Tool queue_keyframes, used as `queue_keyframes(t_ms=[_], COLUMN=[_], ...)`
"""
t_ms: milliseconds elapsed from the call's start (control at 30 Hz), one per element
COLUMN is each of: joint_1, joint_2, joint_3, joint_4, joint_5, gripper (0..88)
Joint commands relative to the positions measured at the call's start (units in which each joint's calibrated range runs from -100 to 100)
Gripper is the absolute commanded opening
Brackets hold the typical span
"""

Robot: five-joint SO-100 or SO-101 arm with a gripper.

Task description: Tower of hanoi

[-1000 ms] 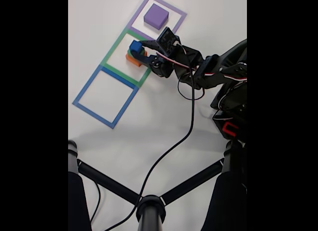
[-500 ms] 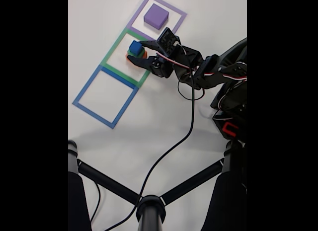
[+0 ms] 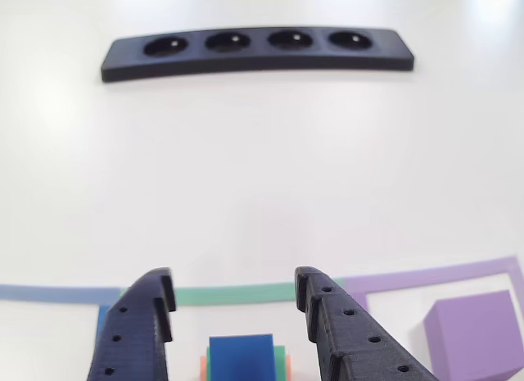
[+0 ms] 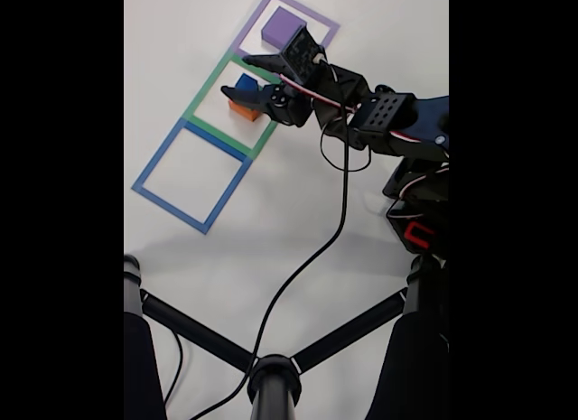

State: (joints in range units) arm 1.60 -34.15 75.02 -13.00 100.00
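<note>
A small blue cube (image 3: 240, 355) tops a stack, with a green cube (image 3: 280, 356) under it and an orange cube (image 4: 242, 111) at the bottom. In the fixed view the stack's blue cube (image 4: 245, 82) stands inside the green taped square (image 4: 203, 88). A larger purple cube (image 4: 282, 27) sits in the purple taped square (image 4: 304, 9), and shows as a purple cube (image 3: 479, 332) at the lower right of the other view. My gripper (image 4: 237, 76) hangs open above the stack. In the other view the gripper (image 3: 233, 287) has its dark fingers either side of the blue cube, clear of it.
A blue taped square (image 4: 157, 154) lies beside the green one with nothing inside it. A black power strip (image 3: 254, 52) lies on the white table beyond the squares. A black stand (image 4: 271, 375) and a cable (image 4: 307, 275) cross the near side.
The gripper was shut on the blue cube atop the stack, then opened and let it go. It has now risen above the stack, and the cube stays in place.
</note>
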Motion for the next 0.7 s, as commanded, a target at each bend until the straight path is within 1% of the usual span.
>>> queue_keyframes(t_ms=[0, 133, 300, 400, 533, 667], joint_1=[1.4, 3.5, 6.2, 7.2, 8.9, 12.0], joint_2=[-11.8, -18.2, -20.3, -19.7, -17.6, -14.9], joint_3=[-9.5, -13.0, -29.3, -40.5, -54.6, -66.4], joint_4=[25.9, 37.4, 62.3, 74.4, 87.1, 97.3], joint_5=[0.0, 0.0, 0.0, 0.0, -5.7, -7.5], gripper=[1.1, 0.1, 0.0, 0.0, 0.0, 0.0])
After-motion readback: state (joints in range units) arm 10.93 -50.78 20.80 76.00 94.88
